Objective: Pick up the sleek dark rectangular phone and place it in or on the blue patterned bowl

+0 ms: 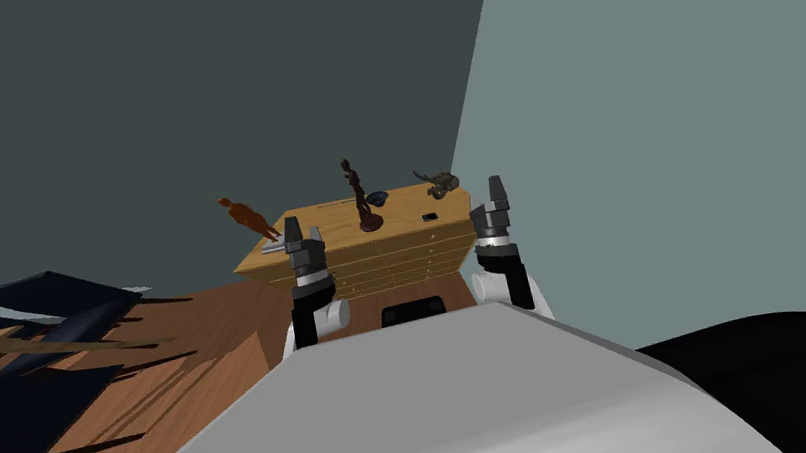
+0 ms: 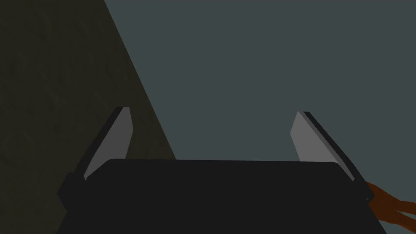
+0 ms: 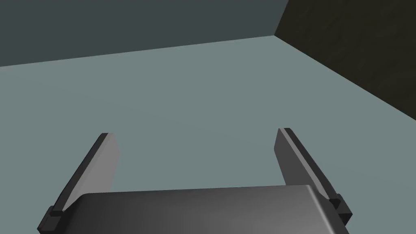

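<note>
Atop dresser [image 1: 406, 256], front right: phone [image 1: 430, 217], flat. Bowl [image 1: 376, 199] behind it, leftward, apart, just beside dark figurine [image 1: 359, 195]. Left jaws, right jaws: both spread, holding nothing, raised short of the dresser.

Left hand [image 2: 213, 111] gapes wide, an orange-brown shape [image 2: 384, 203] beside one finger.

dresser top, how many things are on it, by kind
figurines: 3 (orange figurine, tall dark figurine, low dark figurine)
bowl: 1
phone: 1
thin sticks: 2
total: 7
</note>
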Motion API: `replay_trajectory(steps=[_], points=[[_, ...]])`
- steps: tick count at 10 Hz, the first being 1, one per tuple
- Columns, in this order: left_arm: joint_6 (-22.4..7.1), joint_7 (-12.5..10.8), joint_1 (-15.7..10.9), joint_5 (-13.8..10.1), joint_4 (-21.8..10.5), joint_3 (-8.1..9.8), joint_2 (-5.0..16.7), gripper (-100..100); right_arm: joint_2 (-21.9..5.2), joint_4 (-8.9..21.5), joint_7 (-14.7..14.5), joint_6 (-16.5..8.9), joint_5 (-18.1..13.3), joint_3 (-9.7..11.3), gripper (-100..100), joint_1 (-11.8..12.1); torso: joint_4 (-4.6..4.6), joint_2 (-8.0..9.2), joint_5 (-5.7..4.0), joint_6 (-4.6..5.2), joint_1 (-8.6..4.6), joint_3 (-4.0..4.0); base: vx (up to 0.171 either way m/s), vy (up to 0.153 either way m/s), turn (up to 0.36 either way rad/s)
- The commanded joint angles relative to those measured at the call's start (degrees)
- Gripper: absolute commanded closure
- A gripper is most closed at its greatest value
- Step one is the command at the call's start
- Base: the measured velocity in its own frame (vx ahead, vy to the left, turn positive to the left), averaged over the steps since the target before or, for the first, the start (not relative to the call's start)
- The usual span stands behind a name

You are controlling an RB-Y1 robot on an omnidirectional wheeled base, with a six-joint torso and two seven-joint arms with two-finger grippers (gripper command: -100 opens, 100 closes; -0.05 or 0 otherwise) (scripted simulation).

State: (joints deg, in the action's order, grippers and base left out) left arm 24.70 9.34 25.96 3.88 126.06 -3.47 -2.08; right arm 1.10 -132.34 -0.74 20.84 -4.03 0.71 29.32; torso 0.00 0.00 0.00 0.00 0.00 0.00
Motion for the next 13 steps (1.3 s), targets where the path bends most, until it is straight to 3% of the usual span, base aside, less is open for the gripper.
replay_trajectory(steps=[1, 3, 5, 7, 10, 13], points=[[0.00, 0.00, 0.00, 0.00, 0.00, 0.00, 0.00, 0, -2.13, -0.08, -0.09, -0.12, -0.15, -0.21, -100, 1.15, 0.00, 0.00, 0.00, 0.00, 0.00, 0.00, -0.031, 0.015, 0.054], [0.00, 0.00, -0.01, 0.00, 0.00, 0.00, 0.00, 0, -5.04, -0.18, -0.32, -0.38, -0.53, -0.66, -100, 3.82, 0.04, 0.22, 0.01, -0.01, 0.05, 0.12, -0.083, 0.019, 0.145], [0.00, 0.00, -0.01, 0.00, 0.00, 0.00, 0.00, 0, -5.04, -0.18, -0.32, -0.38, -0.53, -0.66, -100, 3.82, 0.08, 0.32, 0.01, 0.00, 0.07, 0.19, -0.049, 0.021, -0.026], [0.00, 0.00, -0.01, 0.00, 0.00, 0.00, 0.00, 0, -7.55, -0.14, -0.66, -0.73, -1.14, -1.30, -100, 7.64, 0.04, 0.17, 0.02, 0.00, 0.10, 0.10, -0.067, 0.034, 0.163], [0.00, 0.00, -0.01, 0.00, 0.00, -0.01, 0.00, 0, -8.60, -0.03, -0.88, -0.92, -1.52, -1.67, -100, 10.22, 0.07, 0.33, 0.02, -0.01, 0.11, 0.19, -0.071, 0.029, 0.097], [0.00, 0.00, -0.01, 0.00, 0.00, 0.00, 0.00, 0, -10.42, 0.41, -1.40, -1.34, -2.47, -2.48, -100, 15.20, 0.06, 0.24, 0.02, 0.00, 0.07, 0.14, -0.059, 0.031, 0.156]])
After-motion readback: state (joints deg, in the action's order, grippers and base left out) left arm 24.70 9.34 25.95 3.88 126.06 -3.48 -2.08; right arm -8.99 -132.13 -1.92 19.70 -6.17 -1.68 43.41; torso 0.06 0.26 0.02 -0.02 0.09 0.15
